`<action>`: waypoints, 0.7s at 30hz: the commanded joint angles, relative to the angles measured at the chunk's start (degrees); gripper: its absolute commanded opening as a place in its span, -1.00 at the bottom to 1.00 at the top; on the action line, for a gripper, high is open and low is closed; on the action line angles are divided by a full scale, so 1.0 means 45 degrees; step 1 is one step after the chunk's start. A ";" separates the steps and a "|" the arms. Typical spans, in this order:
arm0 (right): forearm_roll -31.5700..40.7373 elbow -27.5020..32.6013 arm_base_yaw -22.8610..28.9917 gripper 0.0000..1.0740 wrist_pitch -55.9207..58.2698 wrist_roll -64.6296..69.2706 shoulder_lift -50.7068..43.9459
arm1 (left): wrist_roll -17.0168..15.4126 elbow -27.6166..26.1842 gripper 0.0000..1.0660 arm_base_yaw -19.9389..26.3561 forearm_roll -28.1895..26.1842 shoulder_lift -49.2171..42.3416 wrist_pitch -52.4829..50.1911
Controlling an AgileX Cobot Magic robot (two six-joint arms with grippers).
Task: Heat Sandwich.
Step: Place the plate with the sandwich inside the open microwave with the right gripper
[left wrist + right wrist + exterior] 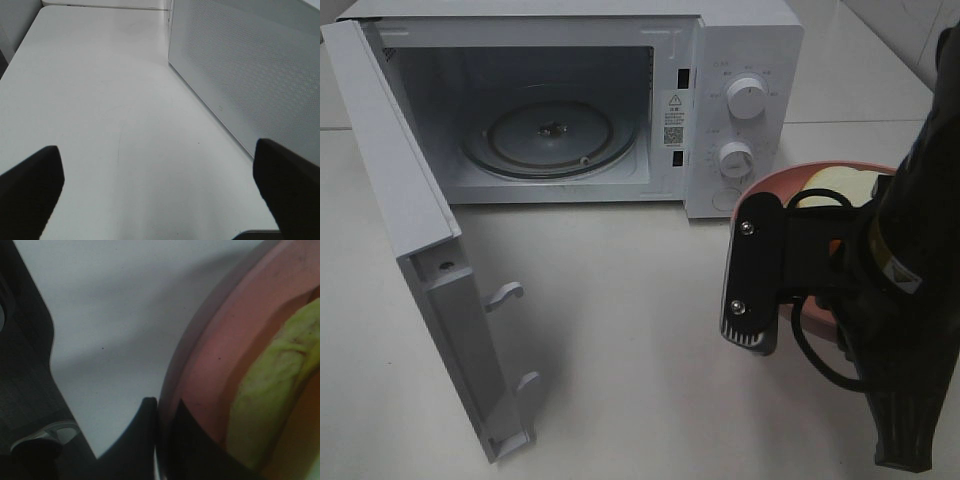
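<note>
Sandwich (272,400) on plate (215,345) | right end effector (162,425) pinching plate rim beside it | left end effector (160,180) spread

A white microwave (760,50) stands at the back of a pale table (620,360) with its door (405,220) swung wide open to the left, two latch hooks (506,293) jutting from the door's inner edge. Inside lies a round glass turntable (500,140) with nothing on it. The control panel on the right carries an upper knob (747,98) and a lower knob (736,158) (a warning sticker (674,118) sits just left of them). A round pink plate (770,188) rests near the panel's front corner, partly hidden.
</note>
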 commanded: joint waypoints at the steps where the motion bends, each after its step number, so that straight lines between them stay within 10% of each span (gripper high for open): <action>1: -0.0344 0.0025 0.0064 -0.96 -0.0267 -0.0866 -0.0089 | -0.0115 0.0025 0.83 -0.0025 0.0000 -0.0293 -0.0140; 21: -0.0306 0.0025 0.0064 -0.95 -0.2521 -0.5233 -0.0089 | -0.0115 0.0025 0.83 -0.0025 0.0000 -0.0293 -0.0140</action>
